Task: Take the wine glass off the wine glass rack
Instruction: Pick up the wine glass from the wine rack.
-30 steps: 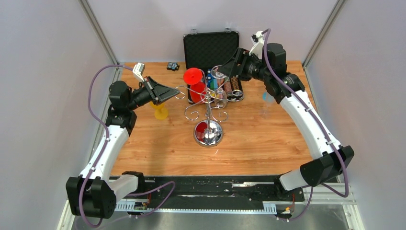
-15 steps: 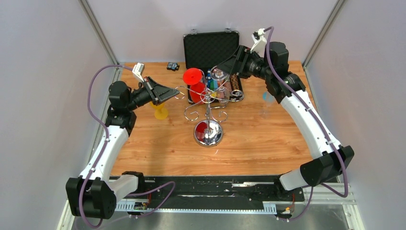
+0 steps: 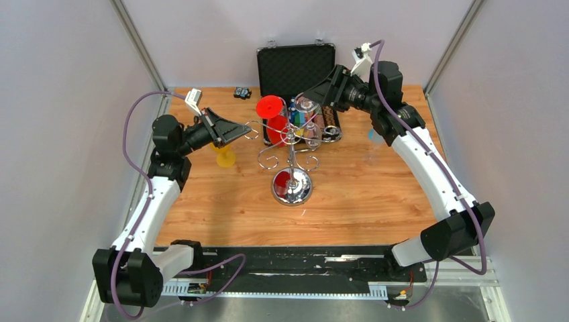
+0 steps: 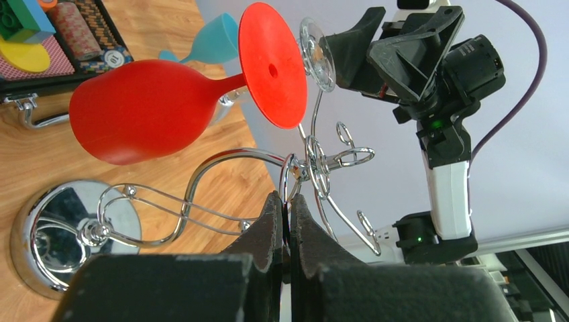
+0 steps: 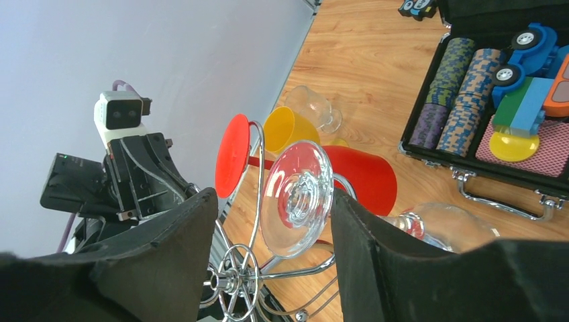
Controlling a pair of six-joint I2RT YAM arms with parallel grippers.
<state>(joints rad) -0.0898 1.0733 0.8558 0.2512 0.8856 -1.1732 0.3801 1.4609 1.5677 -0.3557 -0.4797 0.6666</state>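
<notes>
Pinching one curled wire arm of the wine glass rack (image 3: 291,186), the left gripper (image 4: 287,201) had its jaws shut on a chrome loop in the lower middle of the left wrist view. Its own dark fingers (image 4: 265,228) cut off the near edge of the rack's mirrored base at lower left. The right gripper (image 5: 274,196) was spread wide. The round foot of the clear wine glass (image 5: 297,198) stood between its two pads with a gap on the left only, right up against the right-hand one. That glass was up among the rack's top wires in the upper middle of the overhead view. There it blended into the chrome and the open black case (image 3: 295,67) behind it. From the right wrist its stem was hidden behind the foot and its bowl was partly cut off by the right-hand pad. Whether it was hooked on a wire arm could not be told. A red wine glass (image 4: 144,111) hung beside it on the rack, foot outward. A yellow glass (image 5: 288,127) stood on the table (image 3: 376,201), half hidden under the left gripper in the overhead view. A blue glass (image 4: 215,43) showed only in part behind the red one in the left wrist view. A second clear glass (image 5: 312,104) showed on the wood at upper middle of the right wrist view, its pose hard to judge.
</notes>
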